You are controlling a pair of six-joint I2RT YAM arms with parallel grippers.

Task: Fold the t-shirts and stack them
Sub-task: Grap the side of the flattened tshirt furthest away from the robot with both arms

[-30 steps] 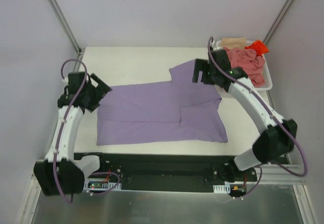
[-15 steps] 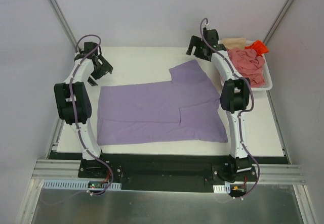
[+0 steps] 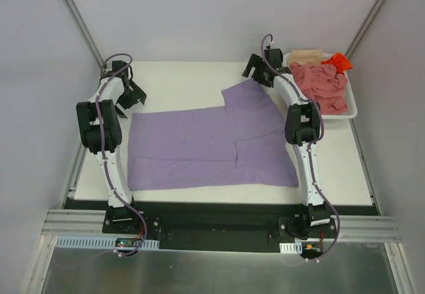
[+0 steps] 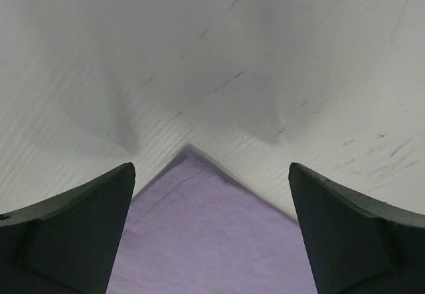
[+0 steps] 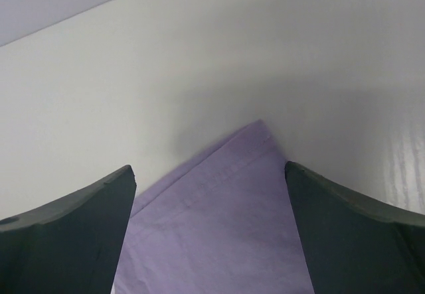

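The lavender t-shirt (image 3: 212,145) lies flat on the table (image 3: 179,81) with its near side already folded over, and the other t-shirts (image 3: 322,85) are heaped in the white basket (image 3: 352,108) at far right. Both pincers stand wide open and empty: my left gripper (image 3: 127,93) over the cloth's far left corner, my right gripper (image 3: 255,70) over the far sleeve corner. I'd drop straight down, centre each corner between the fingers, then pinch and lift both together. Since a second ago both arms have swung out from the near side; the shirt hasn't shifted
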